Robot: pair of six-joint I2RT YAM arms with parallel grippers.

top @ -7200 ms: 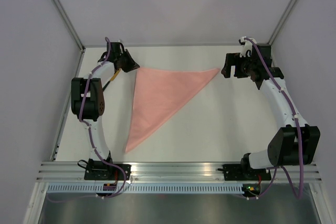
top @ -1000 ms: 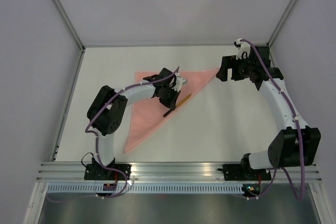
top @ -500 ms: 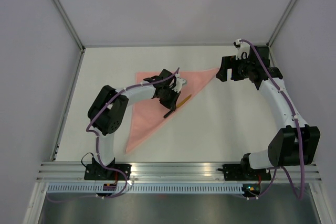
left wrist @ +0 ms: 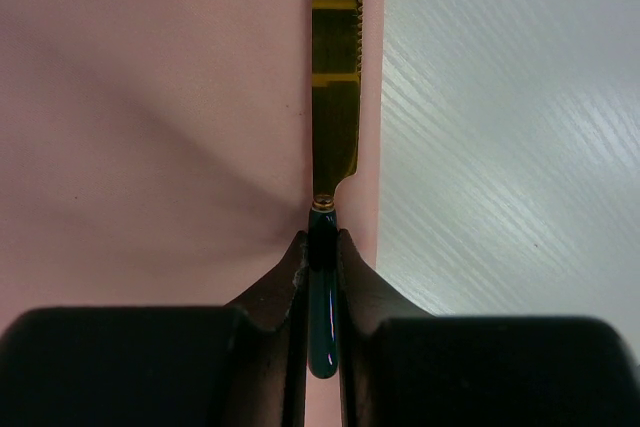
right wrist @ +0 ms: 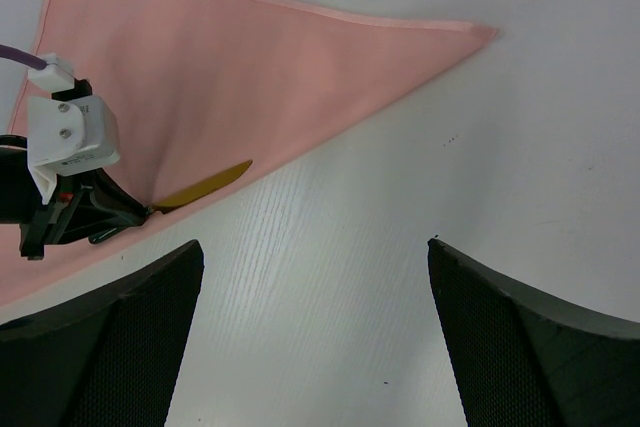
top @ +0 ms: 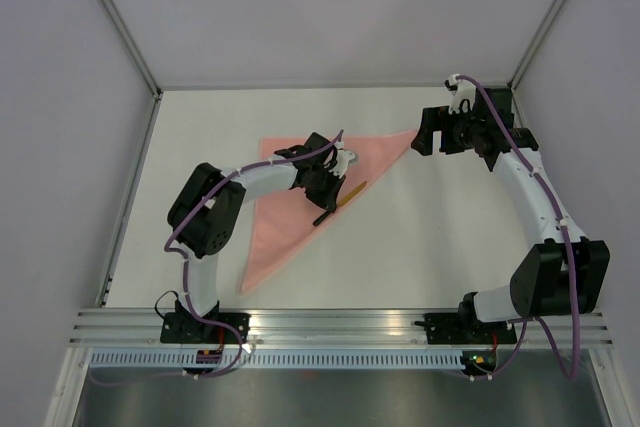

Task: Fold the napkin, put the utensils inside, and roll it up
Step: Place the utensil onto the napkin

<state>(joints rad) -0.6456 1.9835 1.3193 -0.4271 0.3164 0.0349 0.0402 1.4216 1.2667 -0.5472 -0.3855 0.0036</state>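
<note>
- The white table (top: 430, 237) carries everything; the space around the cloth is bare board.
- The napkin (top: 280, 212) lies flat as a triangle in the left-centre of the table. One edge runs parallel to the far edge. Its longest edge slants from a tip near the far right corner down to a tip near the near edge on the left.
- The right gripper (top: 428, 133) hangs over the table just beyond the napkin's far-right tip, jaws spread wide, holding and touching nothing.
- The left gripper (top: 326, 197) is low over the slanted edge, fingers (left wrist: 290, 267) nearly together, pinching the knife's dark handle.
- The knife (top: 350, 191) runs along and just inside that slanted edge, gold blade pointing toward the far right corner.
</note>
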